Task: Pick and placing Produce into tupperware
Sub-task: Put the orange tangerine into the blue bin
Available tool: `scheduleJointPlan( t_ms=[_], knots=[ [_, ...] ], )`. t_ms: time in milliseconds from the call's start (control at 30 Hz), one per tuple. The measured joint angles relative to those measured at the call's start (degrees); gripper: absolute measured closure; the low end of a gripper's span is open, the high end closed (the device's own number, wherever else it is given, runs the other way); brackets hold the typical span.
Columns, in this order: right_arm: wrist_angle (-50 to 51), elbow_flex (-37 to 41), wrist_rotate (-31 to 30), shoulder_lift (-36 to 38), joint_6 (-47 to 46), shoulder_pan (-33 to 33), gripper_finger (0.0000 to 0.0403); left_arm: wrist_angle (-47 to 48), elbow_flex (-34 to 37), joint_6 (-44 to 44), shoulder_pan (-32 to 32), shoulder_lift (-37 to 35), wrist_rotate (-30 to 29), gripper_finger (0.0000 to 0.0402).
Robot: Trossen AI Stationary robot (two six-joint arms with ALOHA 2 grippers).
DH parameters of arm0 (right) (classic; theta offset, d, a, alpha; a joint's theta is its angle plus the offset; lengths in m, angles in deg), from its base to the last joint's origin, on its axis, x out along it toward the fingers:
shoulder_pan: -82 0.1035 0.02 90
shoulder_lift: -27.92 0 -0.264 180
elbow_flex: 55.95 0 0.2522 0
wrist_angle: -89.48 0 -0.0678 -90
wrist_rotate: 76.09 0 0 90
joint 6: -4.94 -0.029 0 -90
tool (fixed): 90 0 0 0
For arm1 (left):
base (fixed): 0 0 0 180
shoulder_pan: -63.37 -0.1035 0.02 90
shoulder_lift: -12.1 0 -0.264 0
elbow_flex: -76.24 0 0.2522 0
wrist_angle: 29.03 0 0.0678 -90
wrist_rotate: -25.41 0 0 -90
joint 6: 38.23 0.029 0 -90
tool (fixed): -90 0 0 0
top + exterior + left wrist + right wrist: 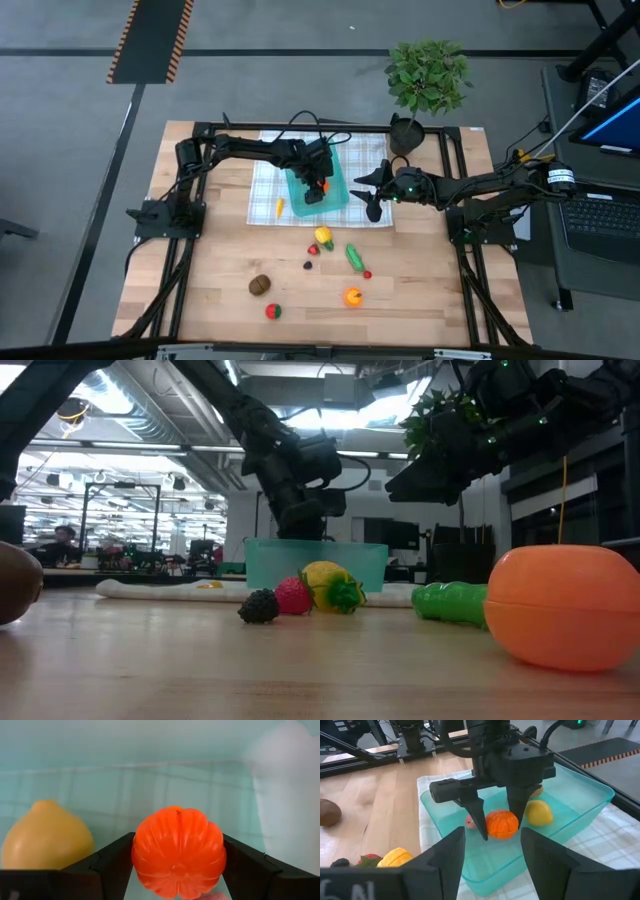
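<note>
Left claw (499, 827), fingers spread, straddling a ribbed orange toy fruit (502, 824) inside the translucent teal tupperware (580, 810); right claw (372, 192) open, beside it.

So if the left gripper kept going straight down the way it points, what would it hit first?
Likely the tupperware floor: the left gripper points down into it, with the orange between its fingers.

Checked white-green cloth (268, 180), spread flat on wooden table (210, 270), toward far side. Potted plant (428, 75), leafy green, dark pot, at table's far right edge. Black metal frame (180, 255) along table's sides. Laptop (610, 125) on stand beyond right edge. Yellow-black striped floor marking (150, 40) past far left corner. Seated person (62, 545) at distant bench in room behind
</note>
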Motion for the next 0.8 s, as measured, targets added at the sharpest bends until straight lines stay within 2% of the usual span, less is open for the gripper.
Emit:
scheduleJointPlan(
  t_ms=[200, 400, 800],
  knots=[
    [0.0, 0.0, 0.0, 0.0, 0.0, 0.0, 0.0208, 0.0, 0.0, 0.04, 0.0, 0.0, -0.36, 0.0142],
    [0.0, 0.0, 0.0, 0.0, -0.02, 0.0, 0.0208, 0.0, 0.0, -0.35, 0.0, 0.0, -5.96, 0.0138],
    [0.0, 0.0, 0.0, 0.0, -0.02, 0.0, 0.0208, 0.17, 0.0, -0.03, 0.31, -0.21, -5.06, 0.0136]
  ],
)
